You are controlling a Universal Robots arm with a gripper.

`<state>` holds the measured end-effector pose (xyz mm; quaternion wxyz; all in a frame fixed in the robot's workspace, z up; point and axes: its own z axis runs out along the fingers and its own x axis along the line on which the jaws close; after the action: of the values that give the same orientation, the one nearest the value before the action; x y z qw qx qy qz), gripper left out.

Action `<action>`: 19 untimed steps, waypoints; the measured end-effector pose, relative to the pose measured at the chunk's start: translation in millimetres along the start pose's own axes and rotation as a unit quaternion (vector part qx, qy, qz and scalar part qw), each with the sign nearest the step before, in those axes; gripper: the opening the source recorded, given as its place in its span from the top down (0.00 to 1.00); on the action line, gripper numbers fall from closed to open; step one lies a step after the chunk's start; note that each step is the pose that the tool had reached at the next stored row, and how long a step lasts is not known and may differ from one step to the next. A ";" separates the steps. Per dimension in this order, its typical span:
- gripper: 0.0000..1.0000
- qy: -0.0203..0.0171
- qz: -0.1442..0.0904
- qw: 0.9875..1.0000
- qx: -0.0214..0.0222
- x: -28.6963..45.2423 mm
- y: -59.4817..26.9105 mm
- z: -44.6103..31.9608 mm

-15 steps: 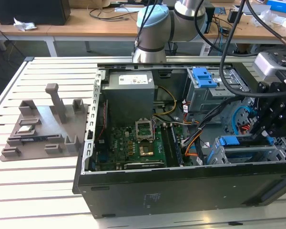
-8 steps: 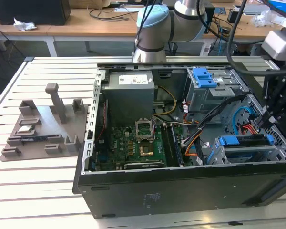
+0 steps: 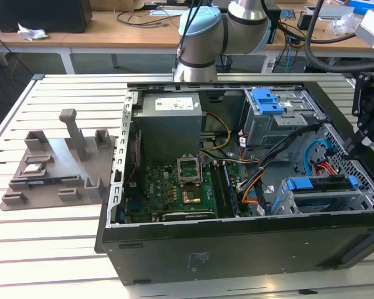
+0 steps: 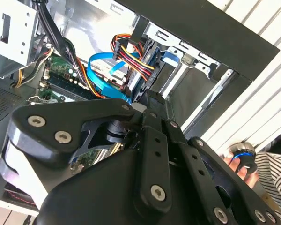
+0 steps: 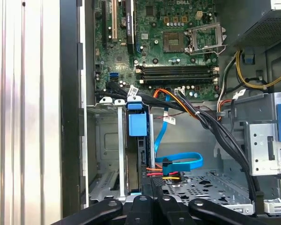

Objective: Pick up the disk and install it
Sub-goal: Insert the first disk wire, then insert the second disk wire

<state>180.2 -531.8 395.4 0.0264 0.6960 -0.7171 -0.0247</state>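
The disk (image 3: 319, 184) sits in the case's drive cage (image 3: 299, 200) (label hidden); gripper (image 3: 366, 138) beside it, finger state unclear.

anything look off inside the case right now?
Mostly normal for an open case. The CPU socket on the motherboard is bare, retention frame open. The disk sits in its drive cage with the gripper just above. Loose blue SATA cable beside it.

The computer case (image 3: 237, 255) is matt black metal; its drive cage (image 3: 311, 202) bare grey steel. The disk (image 3: 321, 184) has glossy blue plastic tabs. The table (image 3: 43, 249) is ribbed pale metal.
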 end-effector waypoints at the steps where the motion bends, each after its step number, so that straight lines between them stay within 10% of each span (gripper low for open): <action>1: 0.89 0.000 0.000 1.000 0.000 0.0 0.0 -0.1; 11: 0.64 0.000 0.000 1.000 0.000 0.0 0.0 -0.2; 19: 0.64 0.000 0.000 1.000 0.000 -7.8 9.3 8.8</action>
<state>170.5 -523.8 387.3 0.0264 0.6960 -0.7171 -0.0247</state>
